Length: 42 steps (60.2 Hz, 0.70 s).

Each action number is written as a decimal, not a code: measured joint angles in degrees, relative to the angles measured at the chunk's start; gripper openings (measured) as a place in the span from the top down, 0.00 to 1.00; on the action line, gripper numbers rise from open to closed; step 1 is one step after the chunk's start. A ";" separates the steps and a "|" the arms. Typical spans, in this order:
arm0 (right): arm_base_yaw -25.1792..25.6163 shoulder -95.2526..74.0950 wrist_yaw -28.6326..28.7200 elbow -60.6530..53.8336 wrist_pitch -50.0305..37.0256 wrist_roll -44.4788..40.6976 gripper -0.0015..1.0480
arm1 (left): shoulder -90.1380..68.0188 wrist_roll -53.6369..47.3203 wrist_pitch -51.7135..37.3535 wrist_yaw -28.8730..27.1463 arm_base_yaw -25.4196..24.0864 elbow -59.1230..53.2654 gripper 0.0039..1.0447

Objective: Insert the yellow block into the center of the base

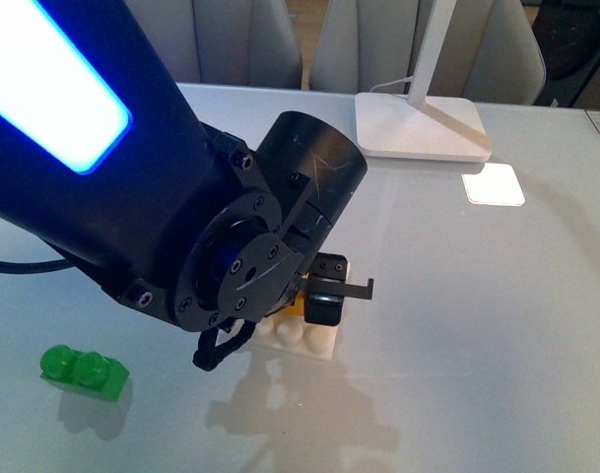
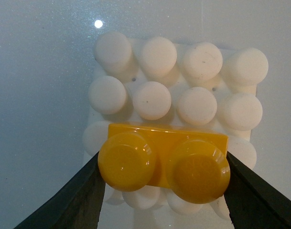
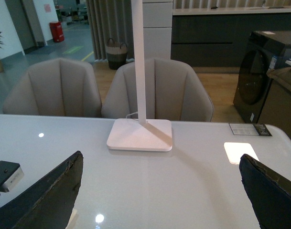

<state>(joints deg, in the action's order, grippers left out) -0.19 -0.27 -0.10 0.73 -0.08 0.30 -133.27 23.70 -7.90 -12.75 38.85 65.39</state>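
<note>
We note the worktop (image 1: 497, 325) first: pale, glossy, with the white lamp foot (image 1: 423, 126) at about 1 o'clock from the base and well apart from it. The left arm (image 1: 132, 187) fills the front view from 10 o'clock and reaches down over the base (image 1: 314, 340), a white studded plate of which only one edge shows there. A green brick (image 1: 83, 371) lies at 9 o'clock from the base, apart.

Left gripper (image 2: 164, 167): clamped on the yellow block (image 2: 164, 160), one dark finger on each short end, studs facing the wrist camera. In that view the block sits over the lower stud rows of the base; two full rows stay uncovered beyond it. Whether it touches the studs we cannot tell.

Right gripper (image 3: 159, 191): fingers wide apart, holding nothing, facing the lamp, away from the work.

Judgement: placing step in hand. The block looks off-centre, so the next move likely calls for a small shift toward the uncovered rows, stud alignment, then a straight press down before release.
</note>
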 joint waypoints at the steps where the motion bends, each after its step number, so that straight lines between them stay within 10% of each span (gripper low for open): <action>1: 0.00 0.00 0.00 0.00 0.00 -0.02 0.08 | -0.02 0.11 -0.13 -0.07 -0.04 -0.02 0.42; 42: 0.00 0.00 0.00 0.00 0.00 0.00 0.08 | -0.15 -5.51 -9.51 -2.21 0.26 -6.12 0.42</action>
<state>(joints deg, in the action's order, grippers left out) -0.19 -0.27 -0.10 0.73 -0.08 0.30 -133.43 18.20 -17.41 -14.96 39.11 59.27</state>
